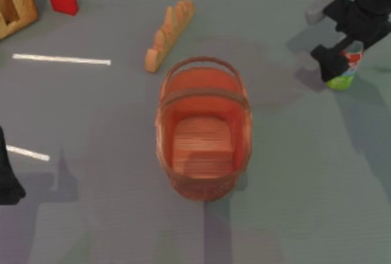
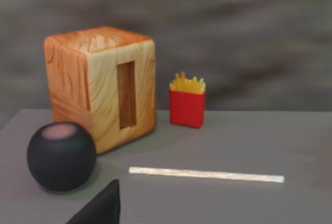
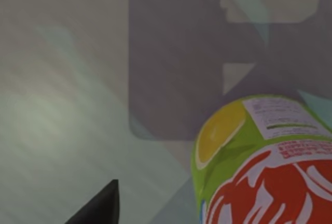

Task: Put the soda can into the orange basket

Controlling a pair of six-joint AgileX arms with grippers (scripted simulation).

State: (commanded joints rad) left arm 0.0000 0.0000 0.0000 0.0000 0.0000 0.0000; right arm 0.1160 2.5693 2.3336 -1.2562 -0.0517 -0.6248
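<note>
Reaching over the soda can (image 1: pixel 346 72) at the table's far right, the right gripper (image 1: pixel 339 56) straddles it – jaws' closure cannot be told – next: grip, lift, carry left to the orange basket (image 1: pixel 204 186) – left arm parked

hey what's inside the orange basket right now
Nothing: the orange basket shows only its bare slatted bottom. The soda can stands on the table at the right, under the right hand.

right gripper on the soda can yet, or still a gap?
Cannot tell. In the top view the right gripper overlaps the soda can; the right wrist view shows the can close beside one fingertip, contact unclear.
</note>
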